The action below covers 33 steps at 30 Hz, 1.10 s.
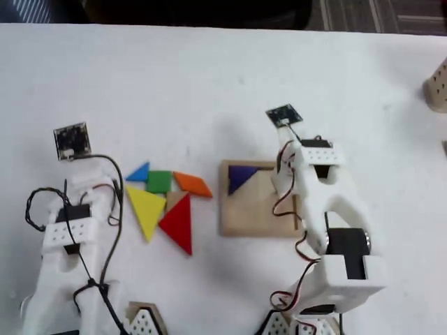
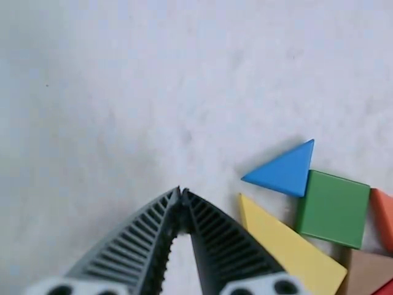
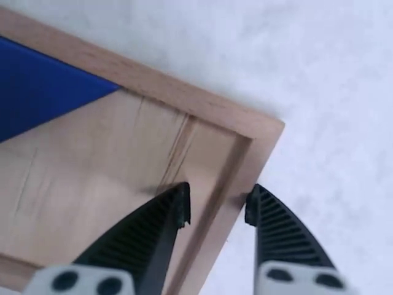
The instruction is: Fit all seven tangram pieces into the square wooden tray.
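Note:
The square wooden tray lies at the table's middle with a dark blue triangle in its far left corner. My right gripper is open astride the tray's right rim, one finger inside and one outside; the dark blue triangle lies beyond it. Left of the tray sit a blue triangle, green square, orange parallelogram, yellow triangle, red triangle and a tan piece. My left gripper is shut and empty over bare table, beside the blue triangle and yellow triangle.
A perforated wooden block stands at the right edge of the white table. Both arm bases and loose cables crowd the near edge. The far half of the table offers free room.

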### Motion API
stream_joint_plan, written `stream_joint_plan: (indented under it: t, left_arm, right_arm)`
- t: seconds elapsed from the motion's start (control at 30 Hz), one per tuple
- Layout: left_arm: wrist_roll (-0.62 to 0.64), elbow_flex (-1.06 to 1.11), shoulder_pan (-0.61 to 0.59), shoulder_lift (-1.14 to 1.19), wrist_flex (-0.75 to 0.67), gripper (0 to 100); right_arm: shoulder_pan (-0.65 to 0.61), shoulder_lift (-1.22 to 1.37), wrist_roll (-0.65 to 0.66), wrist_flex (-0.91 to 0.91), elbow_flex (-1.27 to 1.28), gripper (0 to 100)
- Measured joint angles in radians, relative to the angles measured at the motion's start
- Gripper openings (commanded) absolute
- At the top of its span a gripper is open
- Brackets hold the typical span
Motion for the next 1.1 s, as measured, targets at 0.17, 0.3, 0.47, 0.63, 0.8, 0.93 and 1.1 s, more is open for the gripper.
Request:
stream_joint_plan:
  t: [0.17, 0.3, 0.47, 0.63, 0.8, 0.93, 1.1]
  left_arm:
    - [0.0, 0.0, 0.0, 0.0, 0.0, 2]
    - [0.0, 0.0, 0.0, 0.0, 0.0, 5]
    - [0.0, -0.021, 0.072, 0.0, 0.063, 23]
    - [-0.009, -0.115, 0.199, 0.0, 0.242, 30]
    - [-0.252, -0.224, 0.33, 0.0, 0.293, 30]
    - [-0.459, -0.238, 0.431, 0.0, 0.285, 30]
    - [-0.7, -0.238, 0.505, 0.0, 0.241, 30]
  right_arm:
    - [0.014, -0.078, 0.003, 0.14, -0.044, 15.6]
    - [0.044, -0.175, -0.043, 0.244, -0.043, 15.6]
    - [0.04, -0.25, -0.124, 0.192, 0.114, 15.6]
    - [0.046, -0.262, -0.143, 0.035, 0.247, 15.6]
    - [0.054, -0.262, -0.144, 0.015, 0.259, 15.6]
    - [0.051, -0.262, -0.146, 0.014, 0.259, 15.6]
    - [0.051, -0.262, -0.144, -0.021, 0.287, 15.6]
